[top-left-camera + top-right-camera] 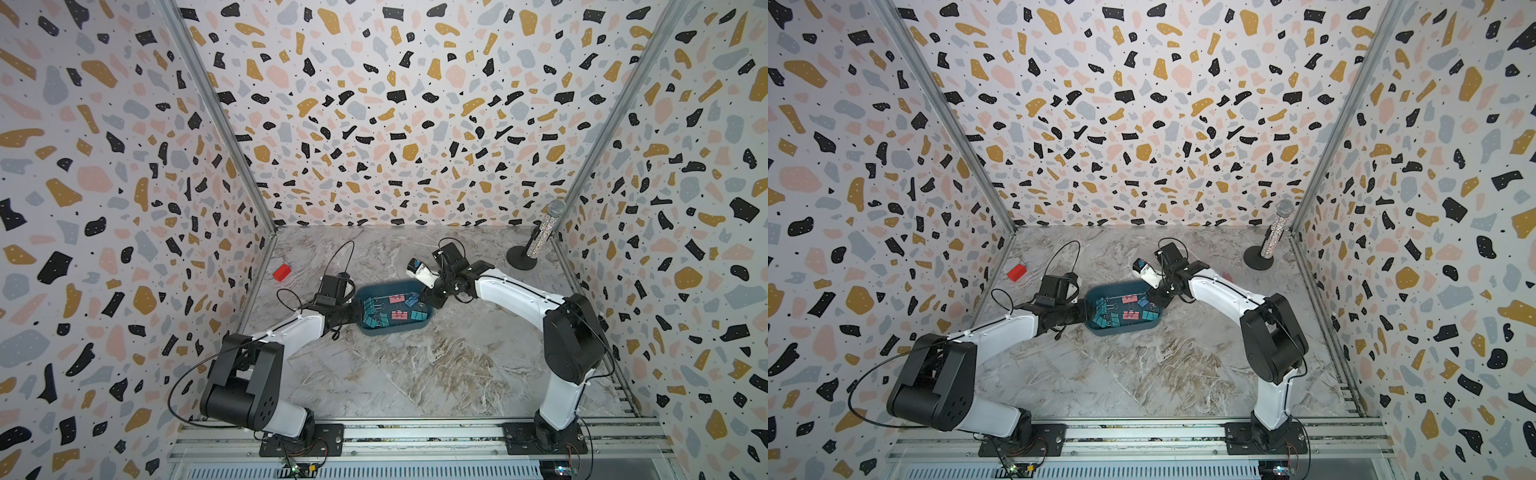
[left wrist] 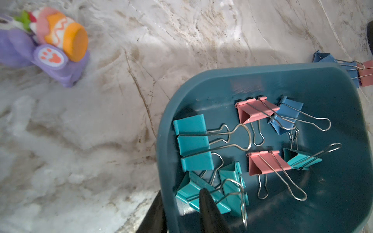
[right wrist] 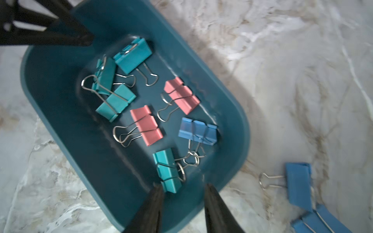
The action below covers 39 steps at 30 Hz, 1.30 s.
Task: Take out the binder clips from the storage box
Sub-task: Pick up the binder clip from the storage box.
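left gripper (image 2: 181,191) clamps the box, right gripper (image 3: 182,185) hangs open over the clips

the storage box (image 1: 390,329) sits mid-table on the marble tabletop (image 1: 415,374), between the two arms. the left gripper is closed on the box's end wall, with one finger inside and one outside. in the right wrist view its tips meet at the rim. the right gripper is above the opposite end, with its jaws parted and nothing between them. one of its fingertips is just beside a teal clip (image 3: 167,171).

seven binder clips (image 3: 145,125) lie loose in the box: four teal, two pink and one blue. more blue clips (image 3: 298,185) and a pink clip (image 2: 367,74) lie on the table just outside the end nearest the right arm.

a red block (image 1: 281,272) lies near the wall on the left arm's side. a glitter microphone (image 1: 540,237) stands in the far corner on the right arm's side. a purple-and-orange toy (image 2: 50,46) lies well apart from the box.
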{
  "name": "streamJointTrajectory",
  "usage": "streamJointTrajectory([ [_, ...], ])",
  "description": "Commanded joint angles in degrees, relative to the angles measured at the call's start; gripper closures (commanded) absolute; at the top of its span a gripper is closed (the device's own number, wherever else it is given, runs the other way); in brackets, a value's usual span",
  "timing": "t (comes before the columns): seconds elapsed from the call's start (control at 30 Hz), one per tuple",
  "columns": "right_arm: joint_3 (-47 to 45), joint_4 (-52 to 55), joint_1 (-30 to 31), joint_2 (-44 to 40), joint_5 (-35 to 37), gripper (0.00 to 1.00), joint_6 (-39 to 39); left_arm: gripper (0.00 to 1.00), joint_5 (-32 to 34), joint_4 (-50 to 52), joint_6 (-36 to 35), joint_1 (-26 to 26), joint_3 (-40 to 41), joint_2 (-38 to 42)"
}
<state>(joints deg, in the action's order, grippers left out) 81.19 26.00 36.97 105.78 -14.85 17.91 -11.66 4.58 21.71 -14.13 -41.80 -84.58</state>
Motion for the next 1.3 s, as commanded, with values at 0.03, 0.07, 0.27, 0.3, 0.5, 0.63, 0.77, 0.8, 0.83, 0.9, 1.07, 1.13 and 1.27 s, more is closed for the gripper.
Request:
streamJointTrajectory([
  [0.03,5.17,0.76,1.95,1.43,0.90,0.60,4.37,0.70,-0.82,-1.41,0.17,0.16,0.42,0.85],
  [0.07,5.63,0.58,2.58,2.16,1.34,0.60,5.10,0.70,-0.91,-1.41,0.18,0.16,0.45,0.74],
  [0.27,6.43,-2.27,6.20,5.37,5.12,0.60,9.80,0.70,-1.43,-1.68,0.23,0.16,0.33,0.55],
  [0.3,6.28,-2.94,6.63,5.68,5.99,0.60,10.31,0.70,-1.43,-1.68,0.26,0.13,0.34,0.48],
  [0.5,7.08,-5.80,8.01,7.81,8.24,0.60,13.37,0.70,-1.34,-1.68,0.29,0.16,0.42,0.88],
  [0.63,8.59,-5.64,8.59,9.67,9.79,0.60,15.37,0.70,-1.43,-1.69,0.27,0.20,0.40,0.85],
  [0.77,8.90,-6.92,8.86,10.82,11.66,0.60,16.25,0.70,-1.52,-1.68,0.34,0.17,0.41,0.66],
  [0.8,8.92,-7.14,8.91,11.06,11.73,0.60,16.48,0.70,-1.52,-1.68,0.35,0.17,0.41,0.66],
  [0.83,9.15,-7.27,8.97,11.37,11.94,0.60,16.71,0.70,-1.52,-1.68,0.32,0.20,0.48,0.73],
  [0.9,9.61,-7.19,9.00,12.10,12.45,0.61,17.08,0.70,-1.52,-1.68,0.31,0.16,0.47,0.82],
  [1.07,10.00,-8.03,9.16,13.35,13.36,0.62,17.41,0.70,-1.53,-1.83,0.35,0.18,0.50,0.98],
  [1.13,10.02,-8.45,9.19,13.79,13.35,0.62,17.42,0.70,-1.52,-1.94,0.35,0.18,0.50,0.68],
  [1.27,10.74,-8.43,9.41,14.74,13.86,0.63,17.39,0.70,-1.61,-1.94,0.36,0.16,0.52,0.58],
])
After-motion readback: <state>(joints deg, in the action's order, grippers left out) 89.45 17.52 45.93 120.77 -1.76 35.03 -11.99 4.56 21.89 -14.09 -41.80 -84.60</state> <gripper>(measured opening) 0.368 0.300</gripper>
